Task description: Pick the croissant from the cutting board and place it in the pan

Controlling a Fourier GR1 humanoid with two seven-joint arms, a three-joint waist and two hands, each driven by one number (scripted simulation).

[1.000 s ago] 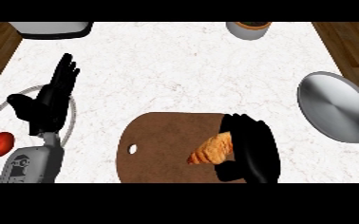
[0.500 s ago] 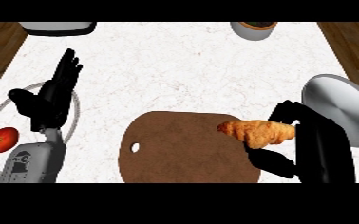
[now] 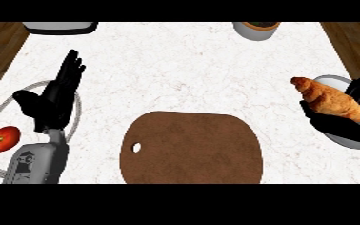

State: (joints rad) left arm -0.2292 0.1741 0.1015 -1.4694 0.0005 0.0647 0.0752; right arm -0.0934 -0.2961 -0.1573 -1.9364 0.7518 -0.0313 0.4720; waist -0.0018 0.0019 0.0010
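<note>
Golden croissant (image 3: pixel 325 100) shows at the frame's right edge, overlapping the grey pan (image 3: pixel 332 80), with our right hand (image 3: pixel 327 124) curled under it. Our left hand (image 3: pixel 53 100) rests open at left. The brown cutting board (image 3: pixel 190 148) lies lower centre.

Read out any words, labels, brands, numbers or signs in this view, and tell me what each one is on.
No text here can be read.
A small dark mark on the grey left forearm: too blurred to read.
The cutting board, croissant and pan carry no markings.
</note>
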